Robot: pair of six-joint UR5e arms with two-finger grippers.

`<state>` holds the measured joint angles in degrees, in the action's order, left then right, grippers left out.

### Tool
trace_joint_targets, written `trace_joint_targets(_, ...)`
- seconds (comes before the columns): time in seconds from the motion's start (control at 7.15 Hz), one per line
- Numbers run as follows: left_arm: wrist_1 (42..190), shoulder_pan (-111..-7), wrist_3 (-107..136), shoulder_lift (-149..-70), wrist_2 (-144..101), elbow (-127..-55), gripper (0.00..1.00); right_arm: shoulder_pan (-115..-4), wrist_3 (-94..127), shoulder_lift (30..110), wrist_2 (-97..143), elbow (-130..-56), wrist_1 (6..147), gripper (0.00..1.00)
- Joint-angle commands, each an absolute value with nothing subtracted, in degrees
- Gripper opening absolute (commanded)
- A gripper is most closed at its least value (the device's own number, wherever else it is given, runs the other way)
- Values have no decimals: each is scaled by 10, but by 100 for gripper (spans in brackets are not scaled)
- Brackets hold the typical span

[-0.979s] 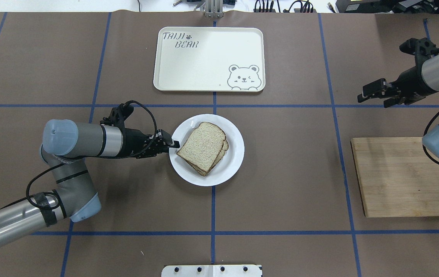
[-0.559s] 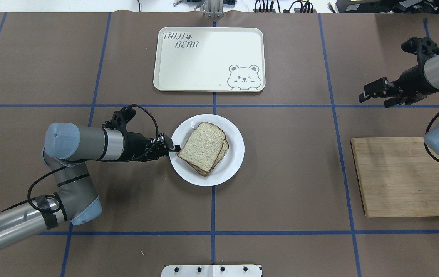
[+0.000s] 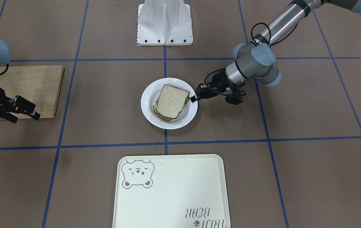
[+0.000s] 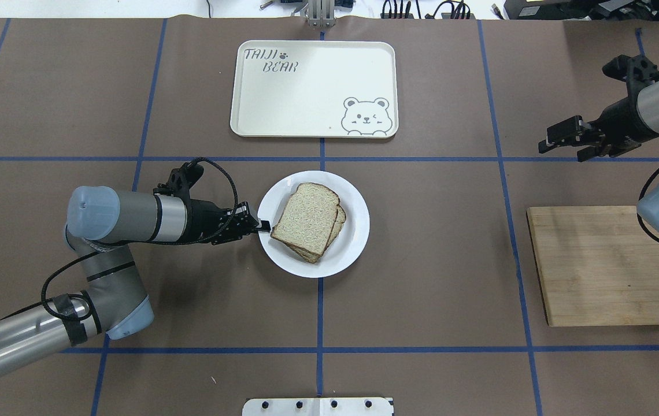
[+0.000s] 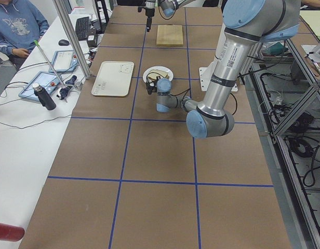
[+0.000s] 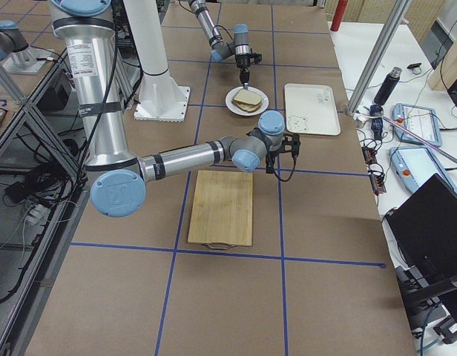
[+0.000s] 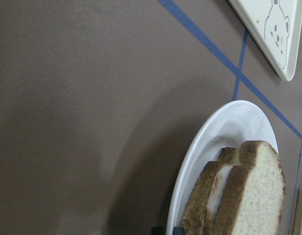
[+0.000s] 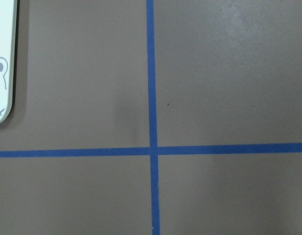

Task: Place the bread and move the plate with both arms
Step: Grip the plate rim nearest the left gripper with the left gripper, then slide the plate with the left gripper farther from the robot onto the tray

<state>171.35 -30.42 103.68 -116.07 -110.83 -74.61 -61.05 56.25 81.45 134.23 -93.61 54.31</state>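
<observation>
The white plate (image 4: 354, 231) sits mid-table on the blue cross line. On it the plain bread slice (image 4: 306, 218) lies on top of another slice, with something white showing between them in the left wrist view (image 7: 254, 196). My left gripper (image 4: 263, 225) is at the plate's left rim, shut on the rim. It also shows in the front-facing view (image 3: 194, 98), at the plate (image 3: 148, 95) with the bread (image 3: 171, 101). My right gripper (image 4: 544, 145) is open and empty, far right, above the table near the cutting board.
The cream bear-print tray (image 4: 312, 86) lies beyond the plate, across a blue tape line. A wooden cutting board (image 4: 595, 266) lies at the right. The robot's white base mount (image 3: 164, 22) stands at the near edge. Blue tape lines grid the brown table.
The plate and its bread have shifted slightly right with my left gripper at the rim. My right arm has stayed still.
</observation>
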Motion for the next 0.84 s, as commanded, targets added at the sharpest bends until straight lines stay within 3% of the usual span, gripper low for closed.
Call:
trace_joint_targets(0.0, 1727, -305, 1062, -1161, -1108, -747, 0, -613, 562, 813, 1343, -936, 543, 100)
trace_joint_targets(0.7, 1786, -322, 1140, -1179, -1006, -752, 0, -640, 562, 812, 1372, -937, 545, 100)
